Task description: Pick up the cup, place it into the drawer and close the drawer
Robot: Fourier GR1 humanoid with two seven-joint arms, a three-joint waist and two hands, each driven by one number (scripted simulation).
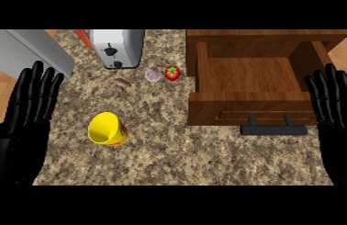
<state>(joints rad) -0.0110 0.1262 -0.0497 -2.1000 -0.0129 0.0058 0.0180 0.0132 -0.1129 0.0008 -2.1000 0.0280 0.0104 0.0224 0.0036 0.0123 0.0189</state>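
Nothing is grasped yet: both robot hands, left (30,98) and right (330,98), rest spread. Next, reach the upright yellow cup (107,129); drawer (247,75) stands open.

Yellow cup (107,129) standing upright, mouth up, left of the open, empty wooden drawer (249,80)

I get even, moderately bright light over the tabletop (203,160) — soft, no glare; the drawer (251,81) interior falls darker, shadowed under its walls — edges look undistorted.
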